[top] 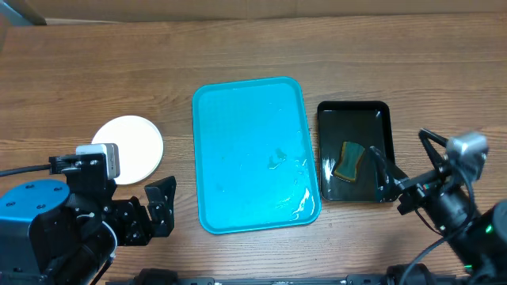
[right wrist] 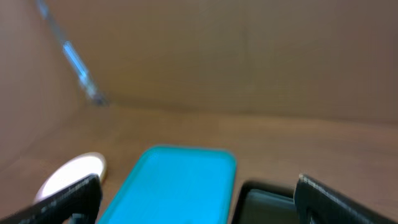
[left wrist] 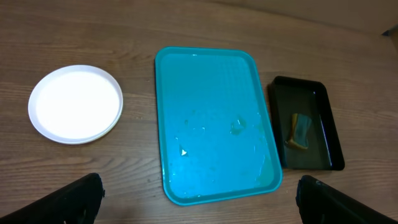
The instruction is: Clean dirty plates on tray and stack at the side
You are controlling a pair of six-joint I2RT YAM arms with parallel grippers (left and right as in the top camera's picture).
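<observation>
Since the plates (left wrist: 76, 104) lie as one low stack on the bare table (top: 95, 71), just left of the tray (top: 238, 134) and apart from it, the task looks close to done. The top plate is plain white with no smear that I can see. A pale yellow-green edge peeks out beneath it at the lower right in the left wrist view. How many plates sit in the pile I cannot tell.

I judge them stiff, fairly light and smooth, probably slick if damp from wiping. If they are ceramic they could chip, though the material is not clear from here. The shallow raised rim is the only place to take hold. One finger would go over the lip and one under the outer edge, at the side nearest the left arm. That is awkward with the stack flat on the wood.

The turquoise tray carries no plates, only wet streaks and a few small specks near its middle. Just to its right is a black tray (top: 352, 127) holding a sponge (top: 349, 161).

The left gripper (top: 165, 207) hangs near the front of the table, below the plates, its fingers spread and holding nothing. The right gripper (top: 396, 141) hovers at the black tray's right edge, beside the sponge, also spread wide and empty
</observation>
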